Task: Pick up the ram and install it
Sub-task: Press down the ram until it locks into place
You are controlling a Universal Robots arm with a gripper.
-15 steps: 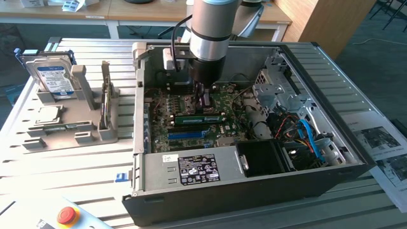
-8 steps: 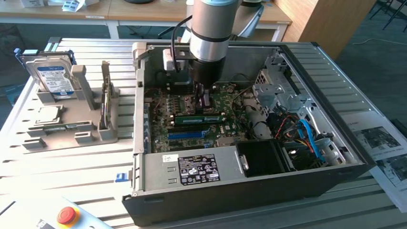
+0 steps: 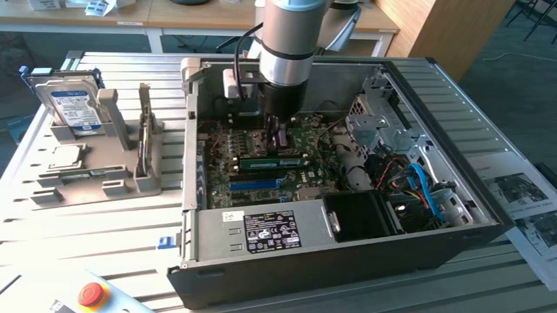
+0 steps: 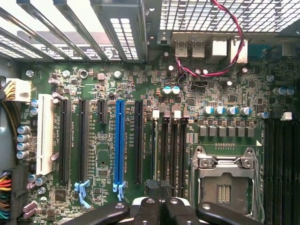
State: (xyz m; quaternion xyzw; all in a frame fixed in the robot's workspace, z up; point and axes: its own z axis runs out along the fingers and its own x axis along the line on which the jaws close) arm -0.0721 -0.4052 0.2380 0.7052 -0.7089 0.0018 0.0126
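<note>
My gripper (image 3: 278, 138) reaches down inside the open computer case (image 3: 348, 274), low over the motherboard (image 3: 296, 176). In the wrist view its black fingertips (image 4: 147, 211) are pressed together with nothing between them, so the gripper (image 4: 159, 208) is shut. One green ram (image 3: 271, 159) lies along the memory slots just in front of the fingertips. I cannot tell whether they touch it. The memory slots (image 4: 169, 150) run straight out from the fingers. A second ram stick (image 3: 145, 134) stands upright in the grey holder (image 3: 96, 186) at the exterior view's left.
The holder also carries a silver hard drive (image 3: 74, 107) and a square processor chip (image 3: 65, 156). Inside the case are the power supply (image 3: 261, 231), a drive cage (image 3: 383, 124), the open processor socket (image 4: 225, 183) and a red twisted cable (image 4: 211, 70). A red stop button (image 3: 91, 293) sits near the table's front.
</note>
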